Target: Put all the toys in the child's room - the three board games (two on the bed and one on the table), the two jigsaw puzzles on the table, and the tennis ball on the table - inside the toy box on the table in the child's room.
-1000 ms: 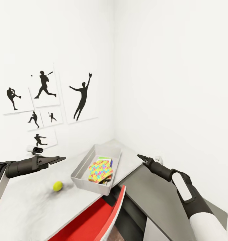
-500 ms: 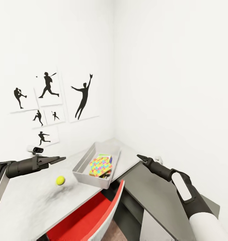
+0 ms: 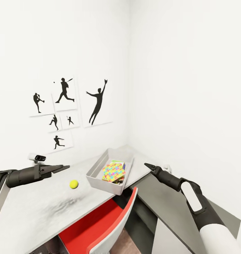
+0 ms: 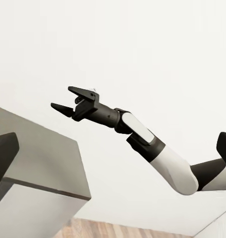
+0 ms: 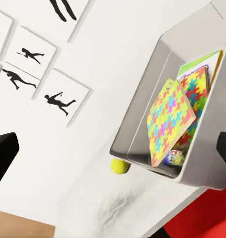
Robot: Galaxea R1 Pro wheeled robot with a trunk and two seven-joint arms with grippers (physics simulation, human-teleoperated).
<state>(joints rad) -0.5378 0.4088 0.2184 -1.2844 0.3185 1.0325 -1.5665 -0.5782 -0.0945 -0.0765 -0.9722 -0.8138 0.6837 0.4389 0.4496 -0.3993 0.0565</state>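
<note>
I see the table run into the room's corner, its grey top carrying the toy box near the front edge, where the dark wing begins. Two jigsaw puzzles lie stacked and tilted inside the box, on top of a green-edged game box; I cannot tell which game. The ball sits on the tabletop just beside the box's near end, not touching it. A red chair stands below the front edge.

My left gripper hangs over the tabletop, well apart from the ball; I cannot tell its opening. My right gripper is over the wing, jaws apart, holding nothing. Silhouette prints hang on the wall behind.
</note>
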